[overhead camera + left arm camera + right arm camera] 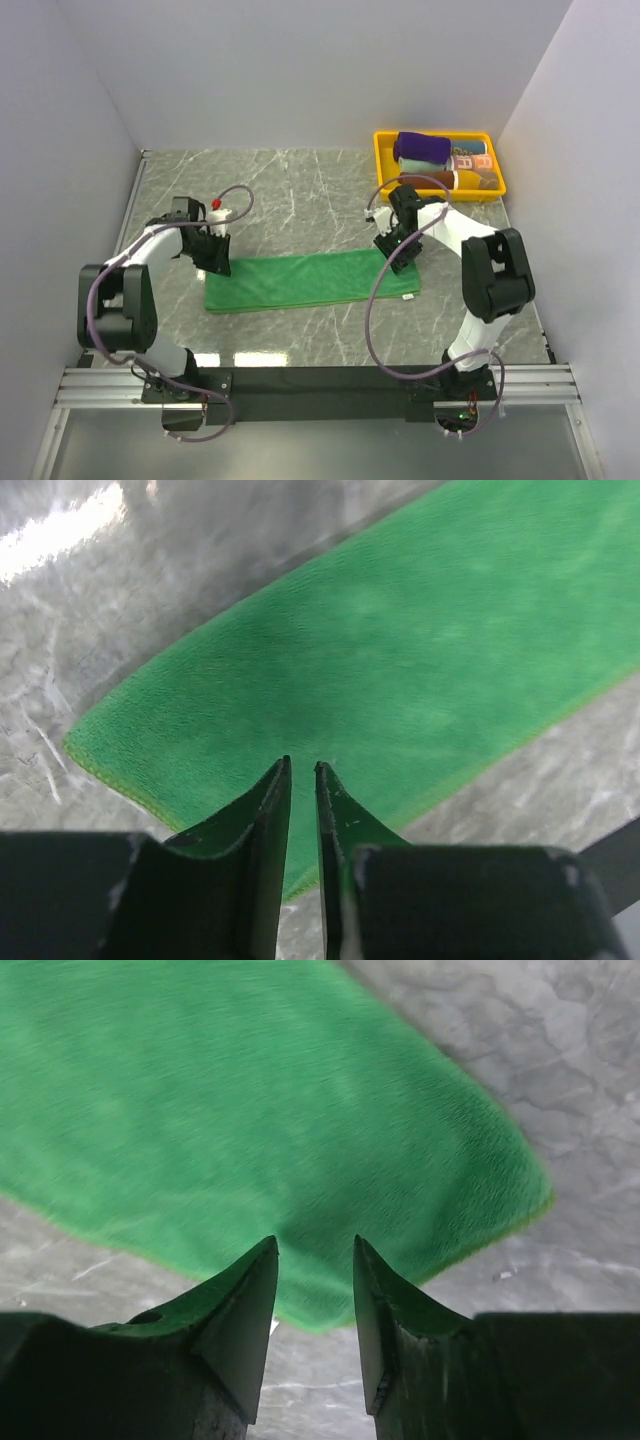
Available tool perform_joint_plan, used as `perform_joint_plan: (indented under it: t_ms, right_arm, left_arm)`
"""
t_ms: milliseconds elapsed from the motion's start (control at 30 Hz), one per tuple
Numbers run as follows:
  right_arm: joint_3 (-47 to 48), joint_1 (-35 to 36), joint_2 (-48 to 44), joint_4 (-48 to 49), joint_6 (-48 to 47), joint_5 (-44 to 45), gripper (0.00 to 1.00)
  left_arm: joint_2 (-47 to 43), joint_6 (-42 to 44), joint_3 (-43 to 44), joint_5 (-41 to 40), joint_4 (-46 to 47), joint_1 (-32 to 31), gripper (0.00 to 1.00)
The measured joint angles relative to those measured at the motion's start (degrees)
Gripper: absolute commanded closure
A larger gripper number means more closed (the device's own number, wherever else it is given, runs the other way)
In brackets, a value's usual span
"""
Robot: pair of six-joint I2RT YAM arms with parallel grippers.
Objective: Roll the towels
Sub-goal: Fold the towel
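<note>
Purple towel point(421, 147) rolled in yellow tray point(379, 165); green towel point(300, 280) flat outside.

- I read this as a robotics lab test cell, not a home or a shop.
- Plain white panel walls point(320, 70) box in a grey marble-pattern tabletop point(300, 190) on three sides.
- A white-and-black left robot arm point(150, 255) and right robot arm point(470, 240) sit on a silver aluminium rail frame point(100, 385) at the near edge, with loose purple-grey cables point(372, 310) looping off them.
- The props I see are staged ones: a yellow plastic tray point(380, 160) of rolled cloths point(420, 147), and one flat bright green cloth towel point(300, 280).
</note>
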Motion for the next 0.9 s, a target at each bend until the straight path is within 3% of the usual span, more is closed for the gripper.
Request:
perform_joint_plan:
  t_ms: [433,733,900]
  right_arm:
    - [7.96,-5.01,10.12,-3.58,4.11,0.85,0.57]
    - [10.1,-11.19,8.83,-6.95,4.72,-2.25,0.43]
    - [11.15,-14.51,5.18,-9.01,8.79,-2.58,0.47]
  left_arm:
    - [12.24,-1.9,6.62,-5.92,0.61,0.04,0.79]
    - [12.87,-3.3,9.7,-4.24,1.44,0.04,0.62]
    - [8.5,-4.24,9.94,-2.67,0.09,0.04,0.56]
